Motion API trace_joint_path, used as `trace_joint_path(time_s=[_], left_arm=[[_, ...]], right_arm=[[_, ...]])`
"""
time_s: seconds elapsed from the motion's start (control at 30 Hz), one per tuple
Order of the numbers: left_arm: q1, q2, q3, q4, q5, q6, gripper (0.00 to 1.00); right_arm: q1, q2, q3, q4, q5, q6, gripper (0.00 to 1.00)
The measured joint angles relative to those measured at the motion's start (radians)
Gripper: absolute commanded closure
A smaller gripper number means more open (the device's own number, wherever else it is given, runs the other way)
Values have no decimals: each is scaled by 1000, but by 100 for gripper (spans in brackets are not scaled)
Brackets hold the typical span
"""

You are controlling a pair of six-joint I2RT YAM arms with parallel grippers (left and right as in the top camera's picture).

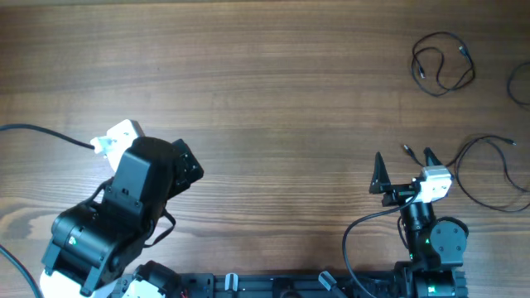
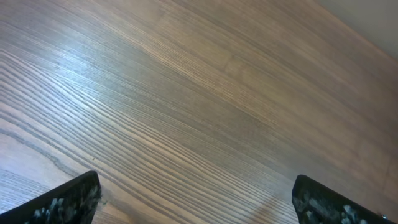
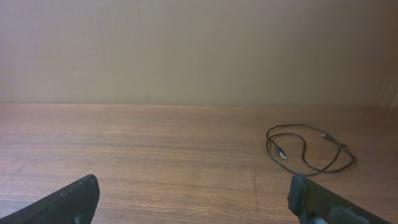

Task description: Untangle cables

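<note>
Seen from above, the cables (image 1: pixel 424 66) lie apart on the right side of the table (image 1: pixel 265 74). One small coil (image 1: pixel 447 89) sits far back, and a looser strand (image 1: pixel 480 139) lies just right of the right gripper (image 1: pixel 403 157), whose jaws stand wide around nothing. The left arm (image 1: pixel 124 207) sits well away at the near left.

In the left wrist view, the left gripper (image 2: pixel 196 180) is spread wide over plain wood.

In the right wrist view, the fingers (image 3: pixel 68 199) are wide apart and the coil rests ahead to the right.
</note>
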Motion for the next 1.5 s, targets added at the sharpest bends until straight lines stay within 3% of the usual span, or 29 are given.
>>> trace_joint_path(time_s=[0.23,0.4,0.63,0.83,0.97,1.23,1.5], left_arm=[[337,-84,0,0,-10,3,0],[502,-328,-1,-3,-13,3,0],[516,-603,0,-4,-14,3,0],[516,-704,0,-7,-14,3,0],[516,-724,0,-54,-14,3,0],[516,-724,-2,-330,-14,2,0],[516,-806,-2,-332,-14,3,0]], right_arm=[[1,0,0,0,0,0,0],[1,0,0,0,0,0,0],[1,0,0,0,1,0,0],[1,0,0,0,1,0,0],[1,0,0,0,1,0,0],[1,0,0,0,3,0,0],[1,0,0,0,3,0,0]])
